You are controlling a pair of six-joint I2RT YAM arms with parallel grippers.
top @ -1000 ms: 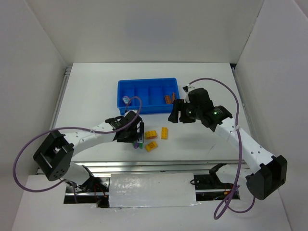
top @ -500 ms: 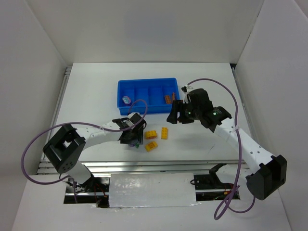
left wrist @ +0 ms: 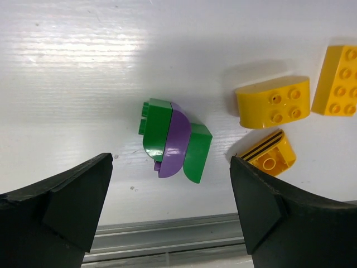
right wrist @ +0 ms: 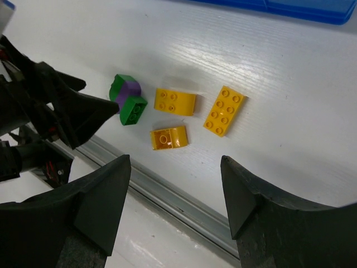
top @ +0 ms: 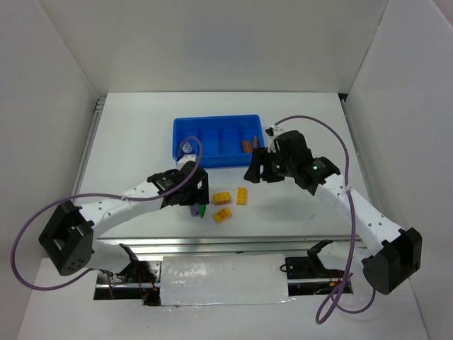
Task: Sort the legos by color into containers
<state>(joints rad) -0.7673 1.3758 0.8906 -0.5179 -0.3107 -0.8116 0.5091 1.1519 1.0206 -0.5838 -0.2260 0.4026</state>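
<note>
Here, white walls [top: 233, 42], white table [top: 134, 142], legos [top: 242, 195].

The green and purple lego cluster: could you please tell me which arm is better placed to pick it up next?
Probably left. The left end effector, open, frames the green and purple lego cluster between its fingers. The right end effector sits farther off, nearer the yellow legos.

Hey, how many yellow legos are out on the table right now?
3, all loose on the table near its front edge: a flat brick, a rounded brick beside it, and a small striped one nearest the edge. Others may be hidden.
</note>
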